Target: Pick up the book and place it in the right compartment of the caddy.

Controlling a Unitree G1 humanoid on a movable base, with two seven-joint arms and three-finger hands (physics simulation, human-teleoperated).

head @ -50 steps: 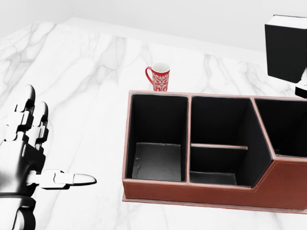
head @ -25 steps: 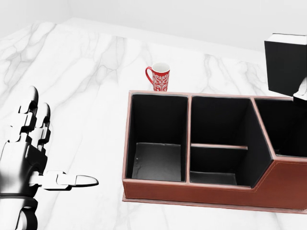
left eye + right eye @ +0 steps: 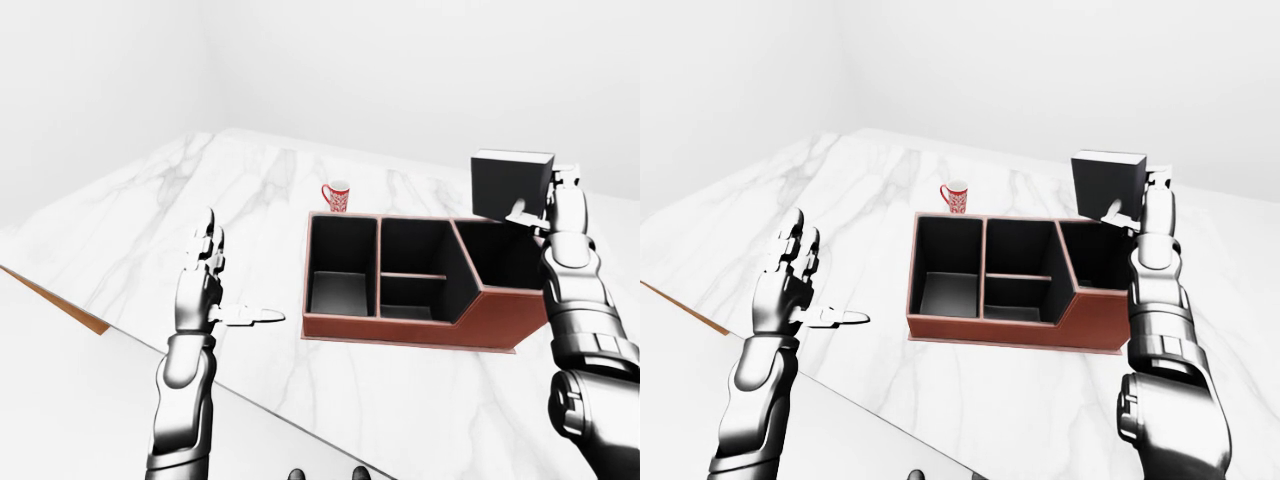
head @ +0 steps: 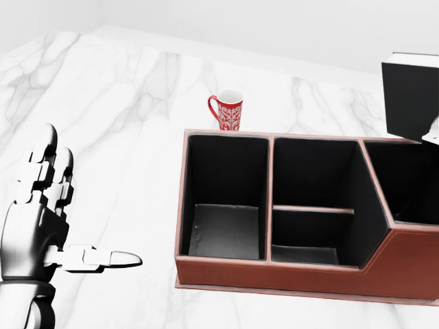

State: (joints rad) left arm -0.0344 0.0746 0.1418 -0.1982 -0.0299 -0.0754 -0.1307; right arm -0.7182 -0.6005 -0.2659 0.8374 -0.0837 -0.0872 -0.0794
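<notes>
**Above the caddy's right compartment: book held aloft**

On a white marble table (image 3: 200, 220), near its far edge in the eye views: one brown leather-look caddy (image 3: 500, 320) with black lining, divided into three compartments. Left compartment square and deep; middle compartment crossed by a low brown divider; right compartment behind a slanted wall, partly cut off at the right edge of the head view.

Just beyond the caddy's far left corner: red mug (image 4: 227, 109) with white ornamental pattern, upright, handle to the view's left, white inside. Standing close to the caddy wall; contact cannot be told.

Book (image 3: 511, 184): black cover, pale page block showing along the top edge, upright, clear of the table, directly above the right compartment and not yet inside it. No title, brand or lettering legible on the book, the mug or the caddy.

Right hand (image 3: 556, 205): raised at the book's right side, fingers pinching the book, thumb (image 3: 521, 218) laid across the black cover.

Left hand (image 4: 41, 219): held over the table's near left part, well apart from the caddy, holding nothing; fingers upright and spread, thumb (image 4: 113, 259) stretched sideways toward the caddy.
</notes>
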